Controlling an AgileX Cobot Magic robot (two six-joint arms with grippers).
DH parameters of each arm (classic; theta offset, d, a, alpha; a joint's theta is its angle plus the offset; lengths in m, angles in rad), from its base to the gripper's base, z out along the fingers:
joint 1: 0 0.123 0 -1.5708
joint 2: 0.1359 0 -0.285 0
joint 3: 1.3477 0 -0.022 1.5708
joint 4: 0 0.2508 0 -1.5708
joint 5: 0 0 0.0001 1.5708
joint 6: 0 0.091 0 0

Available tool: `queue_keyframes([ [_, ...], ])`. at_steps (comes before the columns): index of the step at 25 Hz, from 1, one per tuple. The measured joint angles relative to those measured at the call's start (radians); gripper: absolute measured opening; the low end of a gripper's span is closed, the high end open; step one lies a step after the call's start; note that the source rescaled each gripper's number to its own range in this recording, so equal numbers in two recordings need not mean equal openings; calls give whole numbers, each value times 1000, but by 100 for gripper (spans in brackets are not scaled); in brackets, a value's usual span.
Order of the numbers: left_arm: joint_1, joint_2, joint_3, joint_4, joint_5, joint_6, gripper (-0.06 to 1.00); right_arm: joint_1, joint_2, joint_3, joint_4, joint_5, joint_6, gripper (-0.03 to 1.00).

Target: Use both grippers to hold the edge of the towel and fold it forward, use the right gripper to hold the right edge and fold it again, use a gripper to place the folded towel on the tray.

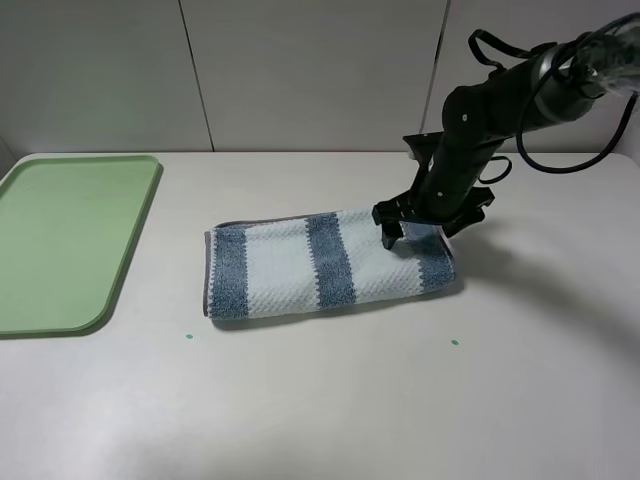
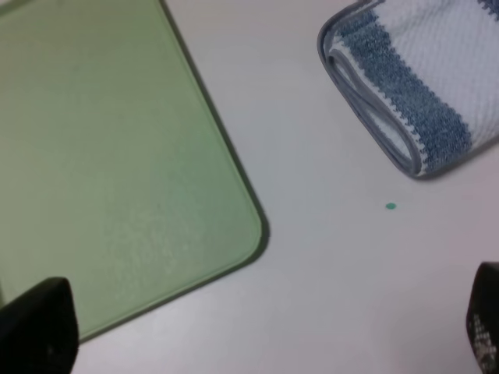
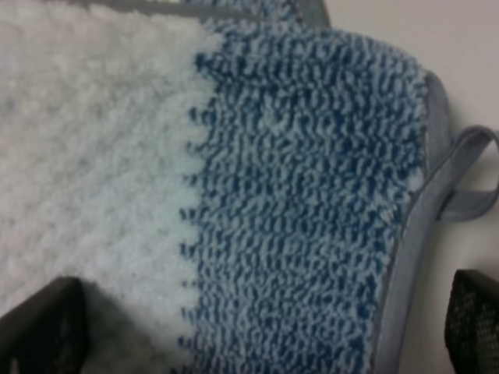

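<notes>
A pale table (image 1: 320, 420) is filling the view, its bare front lying nearest the camera. A pale-green tray (image 1: 60, 240) is sitting at its left side. The folded striped towel (image 1: 320, 265) is lying mid-table, well apart from the tray. The right gripper (image 1: 425, 228) is hanging over the towel's right end, jaws spread wide, gripping nothing, straddling the last blue stripe and the grey hem (image 3: 409, 257). The left gripper (image 2: 261, 335) is hovering above the table between tray and towel, also wide open and holding nothing. A small loop (image 3: 468, 167) is sticking out from the hem.
</notes>
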Motion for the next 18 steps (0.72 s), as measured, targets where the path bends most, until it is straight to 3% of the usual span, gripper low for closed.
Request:
queue_keyframes([
  [18,0,-254,220,-2,-72,-115,100,0,8,0,3,-191,-7,100],
])
